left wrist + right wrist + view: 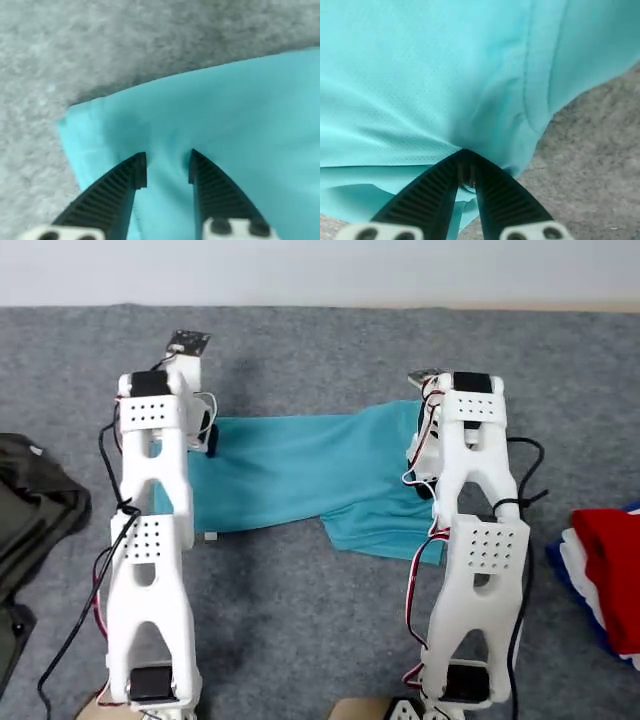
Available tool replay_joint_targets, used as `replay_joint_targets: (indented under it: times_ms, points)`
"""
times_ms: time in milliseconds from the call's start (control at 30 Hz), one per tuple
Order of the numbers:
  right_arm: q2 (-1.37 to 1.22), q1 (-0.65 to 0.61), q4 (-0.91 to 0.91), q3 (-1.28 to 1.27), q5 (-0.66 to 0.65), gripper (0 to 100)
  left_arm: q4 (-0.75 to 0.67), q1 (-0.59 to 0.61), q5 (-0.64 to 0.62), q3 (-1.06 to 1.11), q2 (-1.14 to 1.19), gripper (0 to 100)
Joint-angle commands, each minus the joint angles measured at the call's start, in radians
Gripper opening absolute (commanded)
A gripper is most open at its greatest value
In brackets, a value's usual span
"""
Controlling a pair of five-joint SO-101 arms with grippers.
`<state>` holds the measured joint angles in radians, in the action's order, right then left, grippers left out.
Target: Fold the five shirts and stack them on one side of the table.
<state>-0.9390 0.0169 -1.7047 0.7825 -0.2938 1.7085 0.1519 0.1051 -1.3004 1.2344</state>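
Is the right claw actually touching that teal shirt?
Touching: in the right wrist view, the right gripper is shut on a pinch of the teal shirt.

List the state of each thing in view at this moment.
Teal fabric shirt, laid out, pinched at one end, not stacked.
Left gripper, jaws open over the shirt's corner.
Right gripper, jaws shut on the shirt.
Red, white and blue cloth stack, folded, at one side.
Dark olive garment heap, crumpled, unfolded.

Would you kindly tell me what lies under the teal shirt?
The teal shirt lies on the grey table cover, which shows around its edges. What is directly beneath the cloth is covered and cannot be seen.
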Motion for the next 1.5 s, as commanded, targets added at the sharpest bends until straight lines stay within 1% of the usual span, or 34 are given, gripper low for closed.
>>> replay_joint_targets:
  times_ms: [0, 100, 167, 333, 467, 600, 800, 1000, 1133, 1267, 1333, 1467]
  points:
    - [0.021, 0.010, -0.024, 0.055, -0.012, 1.0, -0.014, 0.014, -0.002, -0.007, -0.020, 15]
    - [0.021, -0.008, -0.079, 0.120, -0.012, 1.0, -0.006, 0.014, -0.003, -0.039, -0.023, 15]
    - [0.028, -0.022, -0.088, 0.157, -0.011, 1.0, 0.031, 0.015, -0.003, -0.101, -0.021, 15]
    - [0.151, -0.059, -0.090, 0.161, -0.011, 1.0, 0.046, 0.009, -0.005, -0.262, -0.023, 15]
    - [0.259, -0.091, -0.090, 0.100, -0.011, 1.0, 0.048, -0.018, -0.005, -0.328, -0.023, 15]
    - [0.352, -0.097, -0.090, -0.031, -0.011, 1.0, 0.049, -0.032, -0.005, -0.326, -0.046, 15]
    - [0.503, -0.081, -0.090, -0.256, -0.011, 1.0, 0.049, -0.048, -0.005, -0.219, -0.212, 15]
    - [0.685, -0.071, -0.088, -0.500, -0.015, 1.0, 0.048, -0.106, -0.005, 0.077, -0.437, 15]
    - [0.808, -0.077, -0.082, -0.675, -0.095, 1.0, 0.046, -0.089, -0.005, 0.262, -0.560, 15]
    - [0.845, -0.073, -0.044, -0.799, -0.138, 1.6, 0.043, -0.057, -0.005, 0.394, -0.615, 15]
    - [0.843, -0.074, -0.008, -0.841, -0.137, 3.6, 0.043, -0.038, -0.005, 0.430, -0.618, 15]
    - [0.843, -0.077, 0.045, -0.876, -0.132, 13.0, 0.043, 0.008, -0.005, 0.453, -0.620, 15]
